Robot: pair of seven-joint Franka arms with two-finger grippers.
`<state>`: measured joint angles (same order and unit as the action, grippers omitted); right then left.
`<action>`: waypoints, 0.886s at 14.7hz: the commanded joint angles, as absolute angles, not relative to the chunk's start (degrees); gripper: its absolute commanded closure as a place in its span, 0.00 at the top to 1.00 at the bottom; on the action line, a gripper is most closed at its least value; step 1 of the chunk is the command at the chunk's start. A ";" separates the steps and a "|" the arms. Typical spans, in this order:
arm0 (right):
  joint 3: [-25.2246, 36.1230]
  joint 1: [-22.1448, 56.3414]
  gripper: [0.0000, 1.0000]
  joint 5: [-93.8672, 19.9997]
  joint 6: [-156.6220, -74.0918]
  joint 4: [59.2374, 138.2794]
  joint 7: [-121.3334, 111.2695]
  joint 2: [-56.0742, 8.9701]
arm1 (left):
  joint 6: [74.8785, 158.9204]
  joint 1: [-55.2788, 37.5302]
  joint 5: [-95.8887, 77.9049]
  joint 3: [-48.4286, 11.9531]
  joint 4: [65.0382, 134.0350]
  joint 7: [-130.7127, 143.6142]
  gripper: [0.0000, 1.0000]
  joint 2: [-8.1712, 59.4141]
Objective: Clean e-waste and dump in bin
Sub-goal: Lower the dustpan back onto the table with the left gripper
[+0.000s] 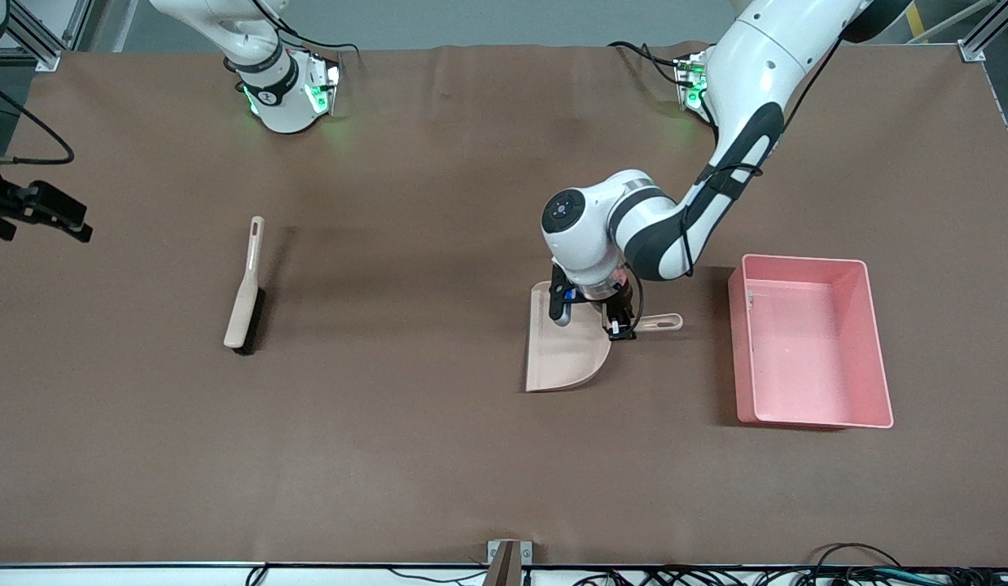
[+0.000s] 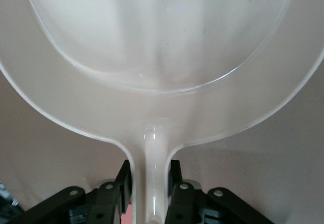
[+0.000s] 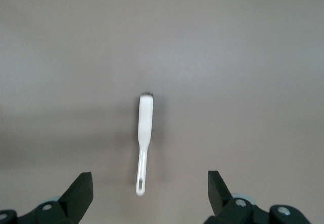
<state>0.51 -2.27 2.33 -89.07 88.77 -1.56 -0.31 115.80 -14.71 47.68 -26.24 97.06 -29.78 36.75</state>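
Two arms show in the front view: the left gripper [image 1: 620, 319] is down at the beige dustpan [image 1: 565, 350], beside the pink bin [image 1: 809, 352]; the brush [image 1: 245, 293] lies apart.

Left wrist view: fingers [image 2: 174, 176] clamp the dustpan's handle [image 2: 153, 183].

Right wrist view: the waiting right gripper [image 3: 150, 196] hangs wide open, empty, over the brush [image 3: 143, 138].

open right gripper [image 3: 149, 196] high over brush [image 3: 144, 135], brown table [image 3: 243, 72]

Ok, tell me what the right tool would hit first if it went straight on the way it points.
Probably the brush: it lies centred ahead of the open right tool on the table, nothing between, though depth is unclear.
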 commanded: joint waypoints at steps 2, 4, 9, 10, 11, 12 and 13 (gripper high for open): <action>-0.70 -3.25 1.00 1.58 -87.36 91.50 -0.88 2.55 | 115.49 -14.41 43.43 -27.51 96.06 -30.51 0.02 37.88; -0.79 -3.16 1.00 1.67 -88.15 91.15 -0.88 3.25 | 115.49 -14.06 40.18 -27.51 95.80 -30.32 0.03 38.23; -0.97 -3.25 1.00 0.70 -88.77 91.41 -0.70 4.92 | 115.66 -14.50 39.90 -27.60 96.15 -31.11 0.05 38.58; -0.71 -3.51 1.00 -0.69 -89.47 91.41 -0.62 4.92 | 115.66 -14.68 39.90 -27.51 96.15 -31.03 0.06 38.58; -0.62 -3.78 1.00 -1.57 -89.99 91.49 -0.62 4.92 | 115.66 -15.11 39.90 -27.51 96.07 -30.85 0.07 38.67; -0.62 -3.69 1.00 -1.32 -89.74 91.49 -0.70 4.92 | 115.66 -15.47 39.90 -27.51 96.15 -30.41 0.11 38.67; -0.62 -3.60 1.00 -1.23 -89.30 91.49 -0.79 4.92 | 115.58 -15.56 39.90 -27.51 96.07 -30.41 0.23 38.58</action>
<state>0.02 -2.42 -0.04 -88.75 89.53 -1.33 3.42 115.80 -15.10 40.83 -26.94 96.95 -30.32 38.01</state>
